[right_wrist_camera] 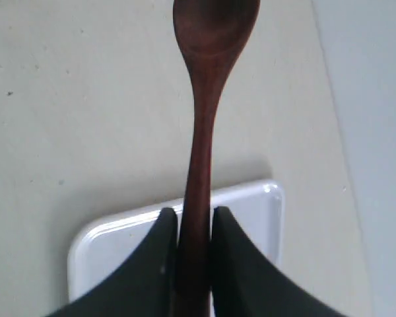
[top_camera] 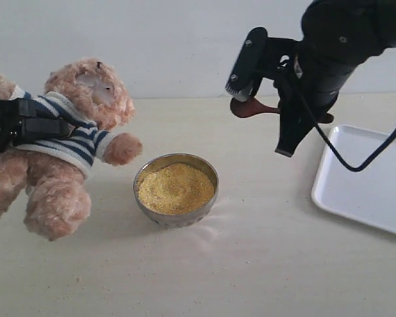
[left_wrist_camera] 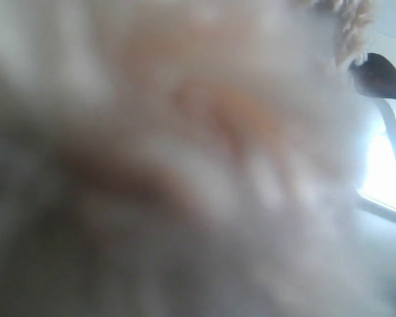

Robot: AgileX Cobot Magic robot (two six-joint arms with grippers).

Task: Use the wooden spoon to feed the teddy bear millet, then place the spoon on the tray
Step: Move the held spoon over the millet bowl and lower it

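Teddy bear [top_camera: 72, 142] hangs tilted at the left, clamped round its striped middle by the left end effector [top_camera: 34, 125]. Tray [top_camera: 363, 188] lies at the right of the tabletop [top_camera: 251, 271]. Between them, millet [top_camera: 176, 188] fills a metal bowl [top_camera: 145, 173]. Raised beyond, the right end effector [right_wrist_camera: 195, 224] pinches the wooden spoon [right_wrist_camera: 204, 99] by its handle.
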